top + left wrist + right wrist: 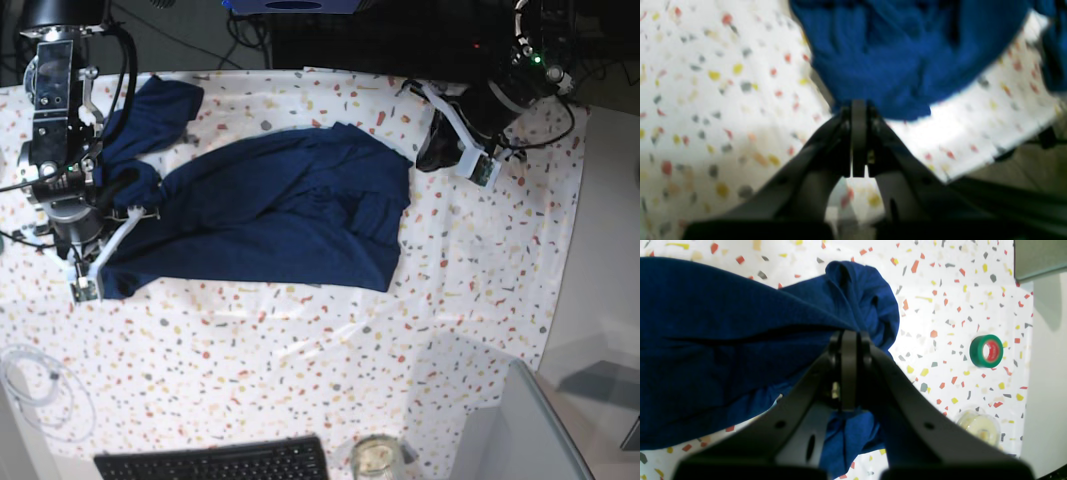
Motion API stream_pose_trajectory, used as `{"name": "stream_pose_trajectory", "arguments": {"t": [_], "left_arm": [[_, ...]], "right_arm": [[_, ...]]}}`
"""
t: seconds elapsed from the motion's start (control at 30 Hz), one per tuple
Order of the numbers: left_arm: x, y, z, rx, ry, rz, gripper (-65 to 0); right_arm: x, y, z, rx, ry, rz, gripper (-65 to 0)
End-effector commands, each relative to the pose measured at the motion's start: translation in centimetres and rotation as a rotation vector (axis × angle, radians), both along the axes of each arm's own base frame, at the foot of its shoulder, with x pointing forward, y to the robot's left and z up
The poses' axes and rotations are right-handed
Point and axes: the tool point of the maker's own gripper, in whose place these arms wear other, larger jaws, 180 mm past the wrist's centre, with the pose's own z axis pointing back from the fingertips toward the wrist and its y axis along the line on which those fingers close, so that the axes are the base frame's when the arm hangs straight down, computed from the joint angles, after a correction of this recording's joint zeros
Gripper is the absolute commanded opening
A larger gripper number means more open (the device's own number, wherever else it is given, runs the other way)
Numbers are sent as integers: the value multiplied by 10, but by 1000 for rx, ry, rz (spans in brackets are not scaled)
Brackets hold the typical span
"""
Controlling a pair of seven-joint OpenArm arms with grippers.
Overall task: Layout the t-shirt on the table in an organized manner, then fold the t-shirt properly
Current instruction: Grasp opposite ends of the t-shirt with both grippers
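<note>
The dark navy t-shirt lies spread and wrinkled across the middle of the speckled table, with one sleeve bunched at the far left. My right gripper sits at the shirt's left end. In the right wrist view this gripper is shut on a gathered fold of the t-shirt, and fabric hangs around its fingers. My left gripper is beside the shirt's far right corner. In the blurred left wrist view it is shut, its tips above the edge of the t-shirt; no fabric shows between them.
A green tape roll and a clear round container lie on the table beside my right gripper. A black keyboard, a glass jar and a coiled cable sit along the near edge.
</note>
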Motion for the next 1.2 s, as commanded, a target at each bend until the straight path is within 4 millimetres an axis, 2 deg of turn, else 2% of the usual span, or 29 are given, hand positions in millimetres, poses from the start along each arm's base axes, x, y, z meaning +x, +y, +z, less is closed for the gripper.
{"name": "stream_pose_trajectory", "arguments": {"t": [0.0, 0.1, 0.2, 0.27, 0.37, 0.5, 0.6, 0.63, 0.73, 0.77, 0.87, 1.0, 1.07, 1.17], "left_arm": [[8, -7, 8, -31, -36, -6, -559], [25, -10, 7, -58, -52, 19, -268], [35, -14, -4, -87, -35, 49, -54], [36, -13, -17, -99, -1, 66, 0], [34, -11, -42, -113, 66, 93, 0], [36, -7, -64, -123, 124, 116, -110], [42, -13, -63, -135, 118, 113, -255], [46, -15, -61, -147, 109, 120, -327], [56, -16, -56, -151, 90, 122, -599], [59, -16, -55, -152, 84, 122, -650], [71, -11, -50, -138, 63, 118, -650], [93, 19, -39, -72, 19, 112, -650], [113, 29, -25, -43, -26, 102, -650], [153, 35, 8, -27, -123, 94, -650]], "right_arm": [[8, -4, 13, -13, -49, 0, -648], [8, -4, 13, -13, -47, -1, -648], [8, -2, 13, -12, -47, 4, -648], [8, -2, 13, -12, -47, 4, -648], [8, -5, 13, -16, -47, 0, -648], [9, -6, 14, -19, -50, 0, -648], [9, -6, 14, -19, -49, 0, -648], [9, -6, 14, -19, -49, 0, -648], [8, -6, 13, -19, -45, 1, -650], [5, -6, 10, -19, -38, 2, -650], [-6, -4, 3, -16, -13, 3, -650], [-9, 0, -3, -8, 1, 11, -650], [5, 5, 2, -4, -21, 23, -650], [39, 8, 16, -8, -64, 39, -650]]}}
